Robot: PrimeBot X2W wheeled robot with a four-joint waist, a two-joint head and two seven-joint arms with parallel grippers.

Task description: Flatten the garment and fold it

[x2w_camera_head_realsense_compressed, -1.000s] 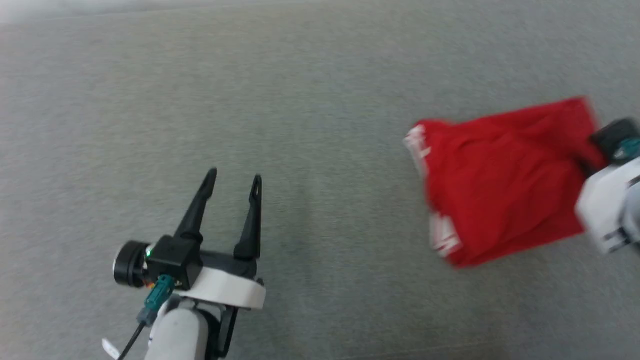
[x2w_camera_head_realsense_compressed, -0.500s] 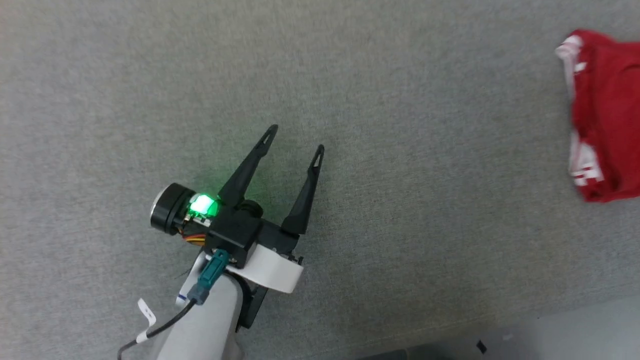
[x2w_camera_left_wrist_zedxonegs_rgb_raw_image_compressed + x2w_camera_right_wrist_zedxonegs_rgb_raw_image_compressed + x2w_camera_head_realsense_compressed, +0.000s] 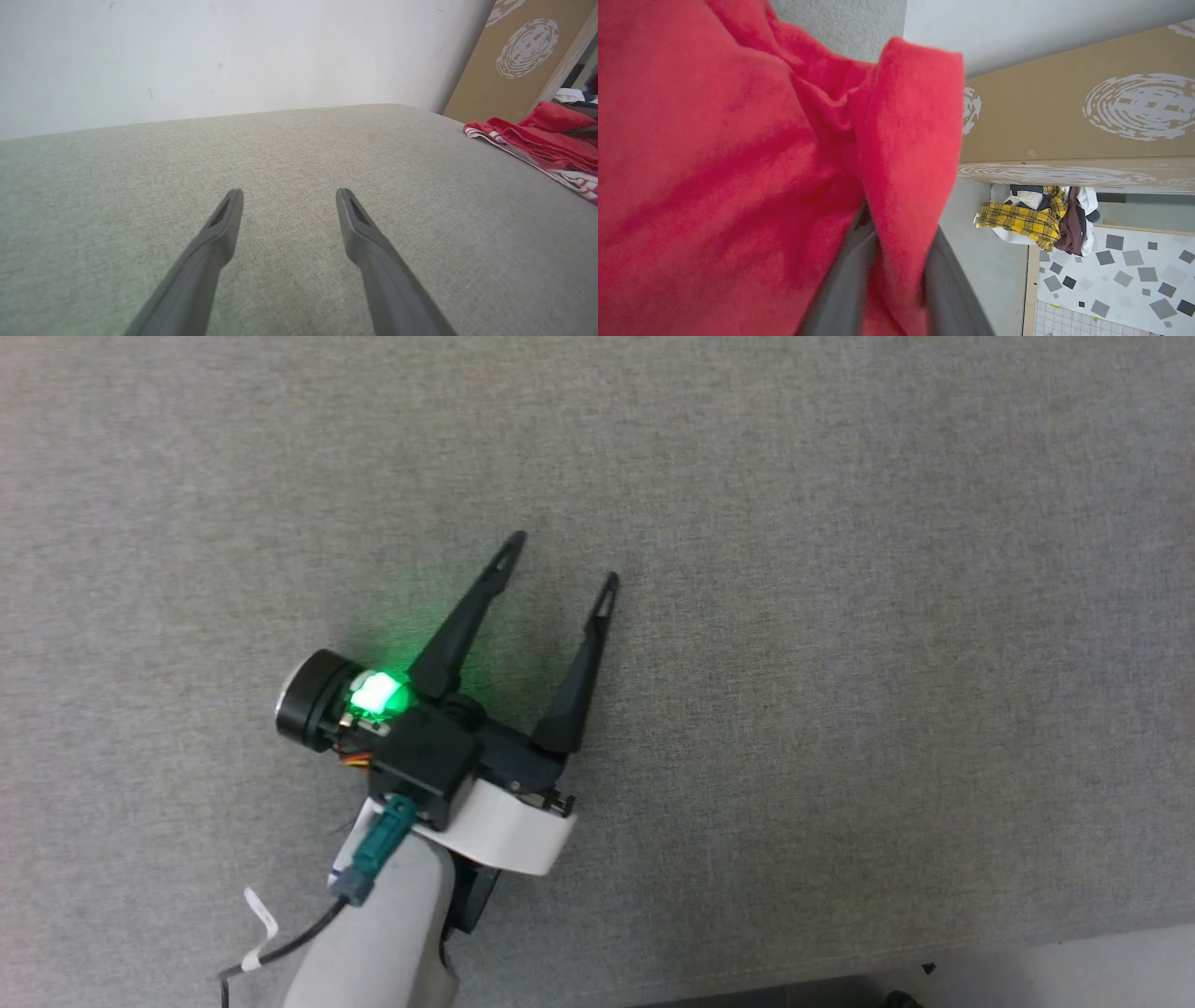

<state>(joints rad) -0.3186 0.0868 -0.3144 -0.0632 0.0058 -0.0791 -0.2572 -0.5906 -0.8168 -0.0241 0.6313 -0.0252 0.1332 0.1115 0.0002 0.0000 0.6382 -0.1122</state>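
Observation:
The garment point(image 3: 537, 140) lies bunched at the right end of the grey fabric surface point(image 3: 840, 616), red with white red-striped trim along its near edge. In the right wrist view the garment point(image 3: 714, 163) is close up. A raised red fold stands between the two dark fingers point(image 3: 840, 289) of my right gripper point(image 3: 896, 252), which is opening around that fold with its tips hidden by cloth. My left gripper point(image 3: 565, 558) hovers open over bare surface far to the left of the garment, with nothing between its fingers point(image 3: 219, 233).
A cardboard box point(image 3: 1064, 116) with white round prints leans beyond the surface's right end. A heap of clothes with yellow plaid point(image 3: 1036, 219) lies on the floor behind it. A white wall point(image 3: 233, 56) backs the surface. The front edge point(image 3: 934, 957) runs along the bottom right.
The head camera has swung left, so the garment and the right gripper have slid out of its right side. The left gripper stays open.

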